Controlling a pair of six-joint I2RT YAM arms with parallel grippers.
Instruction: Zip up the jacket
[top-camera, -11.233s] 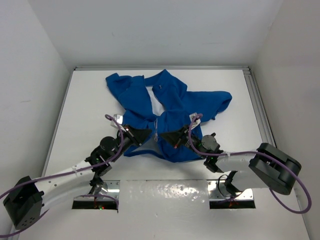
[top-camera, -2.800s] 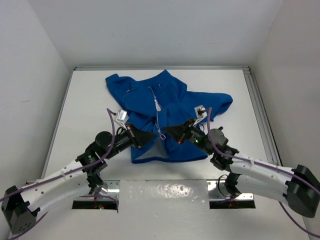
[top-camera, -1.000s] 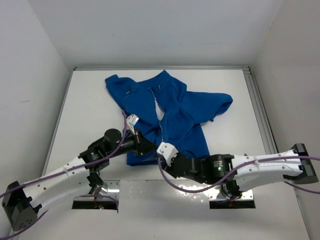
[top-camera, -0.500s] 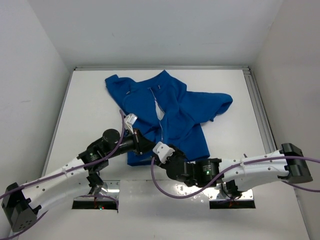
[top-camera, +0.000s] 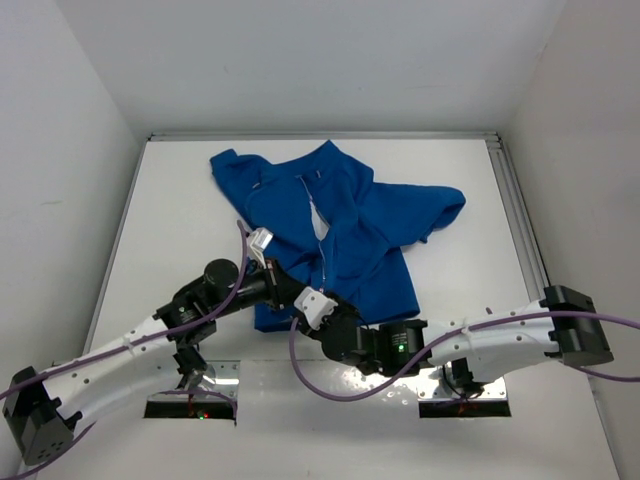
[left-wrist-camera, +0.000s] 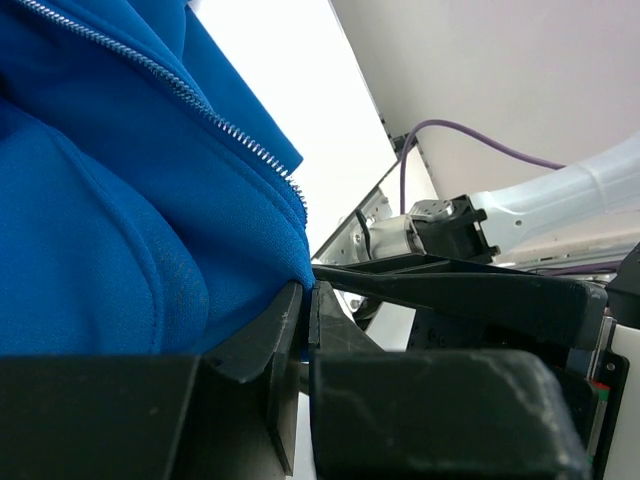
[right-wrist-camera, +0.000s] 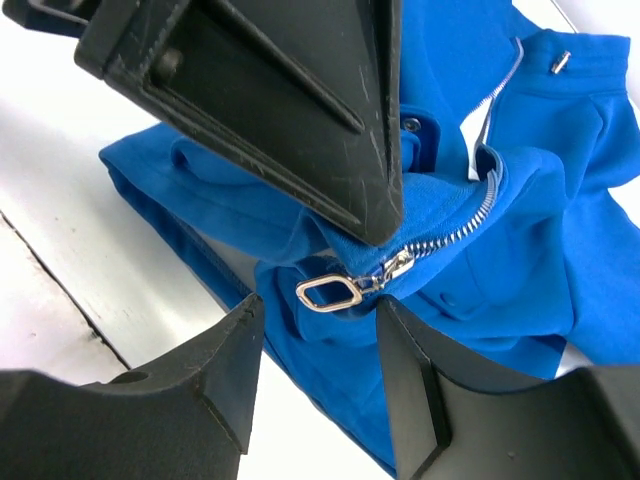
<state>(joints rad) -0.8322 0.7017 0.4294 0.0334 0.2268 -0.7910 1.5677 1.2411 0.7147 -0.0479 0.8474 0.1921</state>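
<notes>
The royal-blue jacket (top-camera: 345, 215) lies spread on the white table, its light zipper (top-camera: 320, 235) running down the front. My left gripper (top-camera: 288, 289) is shut on the jacket's bottom hem (left-wrist-camera: 296, 262) beside the zipper teeth (left-wrist-camera: 200, 105). My right gripper (top-camera: 312, 306) sits right next to it at the hem and is open. In the right wrist view the silver zipper pull (right-wrist-camera: 328, 292) hangs between my right gripper (right-wrist-camera: 320, 306)'s two fingers, touching neither. The left gripper's black fingers (right-wrist-camera: 300, 110) pinch the fabric just above it.
A metal rail (top-camera: 520, 215) runs along the table's right side. White walls enclose the table on the left, back and right. Two metal base plates (top-camera: 195, 403) lie at the near edge. The right arm (top-camera: 480, 335) stretches across the front.
My right gripper has swung round toward the near edge beside the left gripper, and its jaws have widened a little. The left gripper has held its grip and moved toward the near edge.
</notes>
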